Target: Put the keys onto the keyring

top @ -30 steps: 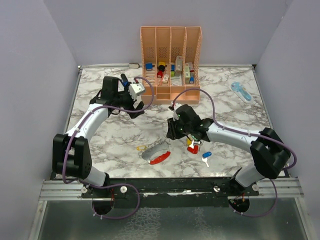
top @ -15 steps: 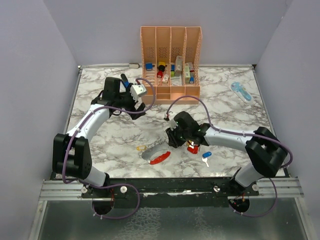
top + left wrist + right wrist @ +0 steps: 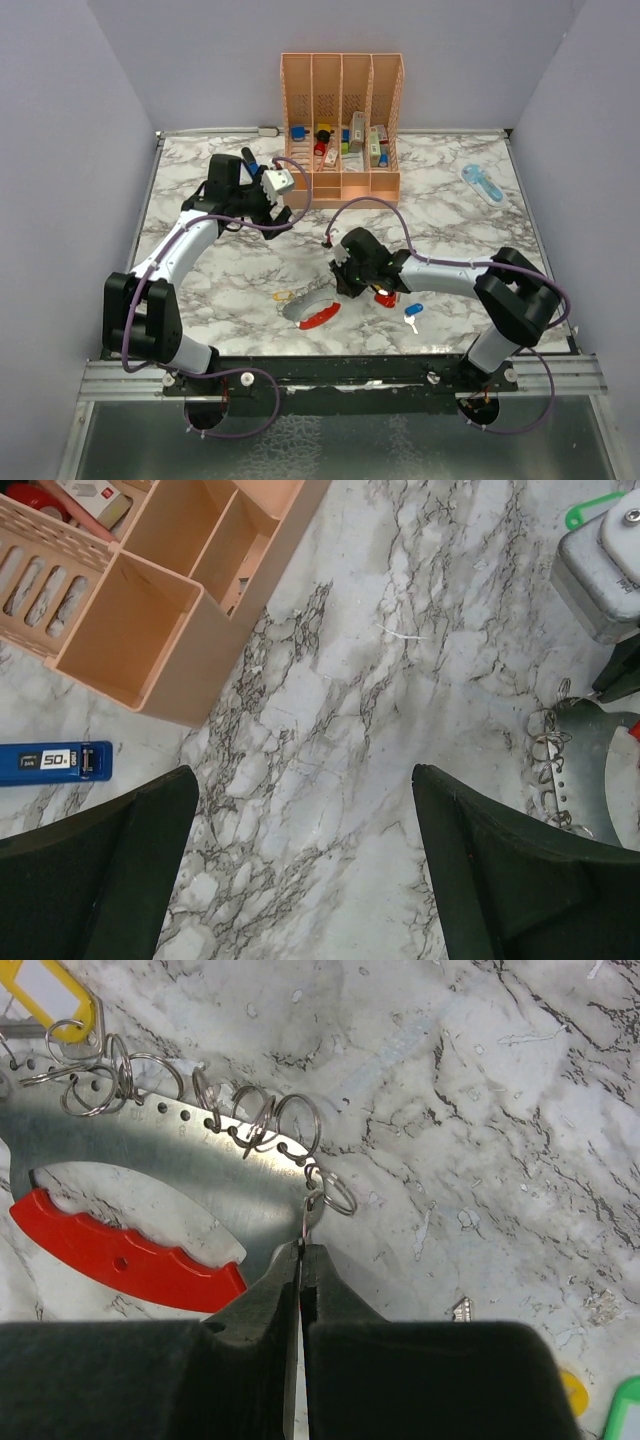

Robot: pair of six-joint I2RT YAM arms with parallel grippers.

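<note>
A crescent metal plate (image 3: 215,1175) with a red grip (image 3: 120,1250) lies on the marble, with several split rings in its holes. The end keyring (image 3: 330,1188) hangs off its tip. My right gripper (image 3: 303,1250) is shut on a thin flat metal piece, seemingly a key seen edge-on, whose tip meets that ring. In the top view the right gripper (image 3: 345,282) sits beside the plate (image 3: 312,312). Loose keys lie around: yellow (image 3: 283,296), red (image 3: 384,298), blue (image 3: 414,308). My left gripper (image 3: 305,775) hangs open over bare marble, holding nothing.
The orange slotted rack (image 3: 342,130) stands at the back with small items in it, and its corner (image 3: 170,600) is close to the left gripper. A pale-blue gadget (image 3: 482,183) lies back right. A blue labelled item (image 3: 55,762) lies left of the left fingers.
The right arm came down and slightly nearer, to the plate's tip, and its jaws went from partly open to shut. The left arm has hardly moved.
</note>
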